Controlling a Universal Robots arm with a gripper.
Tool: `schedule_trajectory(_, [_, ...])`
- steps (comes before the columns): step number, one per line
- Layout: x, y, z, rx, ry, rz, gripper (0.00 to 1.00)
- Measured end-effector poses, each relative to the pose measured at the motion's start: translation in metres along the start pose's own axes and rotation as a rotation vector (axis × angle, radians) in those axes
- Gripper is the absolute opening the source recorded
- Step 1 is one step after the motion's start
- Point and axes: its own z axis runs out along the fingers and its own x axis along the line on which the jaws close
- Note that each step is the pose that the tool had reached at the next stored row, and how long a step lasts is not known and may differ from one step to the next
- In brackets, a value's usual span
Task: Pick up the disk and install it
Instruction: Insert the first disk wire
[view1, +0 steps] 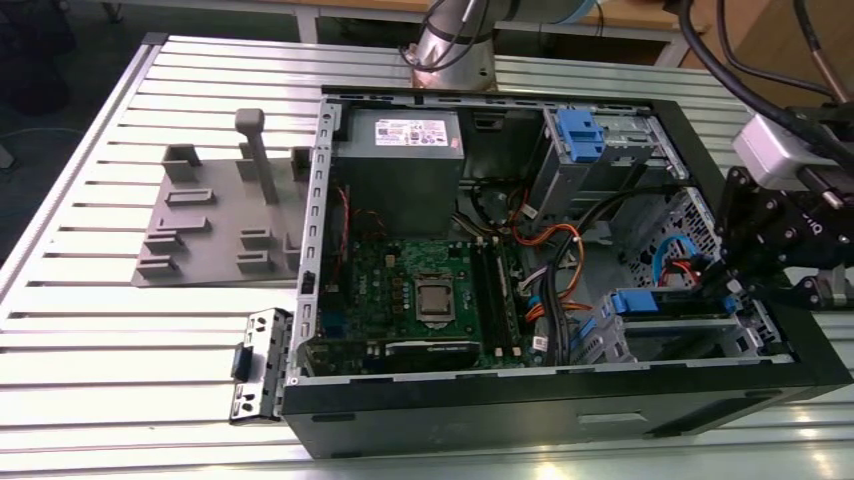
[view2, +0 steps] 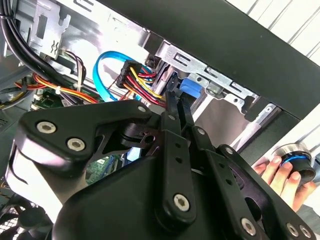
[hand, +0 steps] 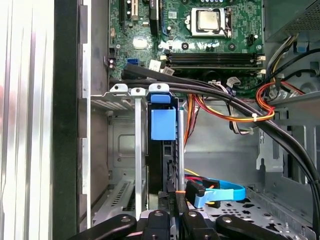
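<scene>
Open computer case (view1: 561, 420) lying on a slatted metal table (view1: 120, 380), with the arm reaching in from the exterior view's right so that the gripper (view1: 731, 290) hangs over the drive cage (hand: 117, 150) at the case's front corner. In the first wrist view the disk (hand: 163, 150) stands on edge in a slot of that cage, its blue carrier tab facing the motherboard (hand: 200, 30), and the black fingers (hand: 172, 200) are clenched narrowly on its near edge. In the second wrist view a person's hand (view2: 282, 177) rests on a round knob outside the case.
</scene>
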Motion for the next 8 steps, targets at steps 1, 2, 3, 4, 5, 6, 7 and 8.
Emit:
schedule_trajectory(1, [-0.0001, 0.0002, 0.0001, 0.0001, -0.0002, 0.0, 0.16])
schedule_trajectory(2, [0.0, 0.0007, 0.0001, 0.0001, -0.0003, 0.0, 0.16])
schedule_trajectory(3, [-0.0001, 0.0012, 0.0001, 0.0001, -0.0002, 0.0, 0.16])
schedule_trajectory(4, [-0.0002, 0.002, 0.0002, 0.0002, -0.0007, 0.0, 0.16])
schedule_trajectory(5, [-0.0001, 0.0027, 0.0005, 0.0007, -0.001, 0.0, 0.16])
schedule_trajectory(6, [0.0, 0.0032, 0.0004, 0.0009, -0.0006, 0.0, 0.16])
schedule_trajectory(7, [-0.0001, 0.0035, 0.0002, 0.001, -0.0003, 0.0, 0.16])
schedule_trajectory(8, [-0.0001, 0.0036, 0.0001, 0.001, 0.0, 0.0, 0.16])
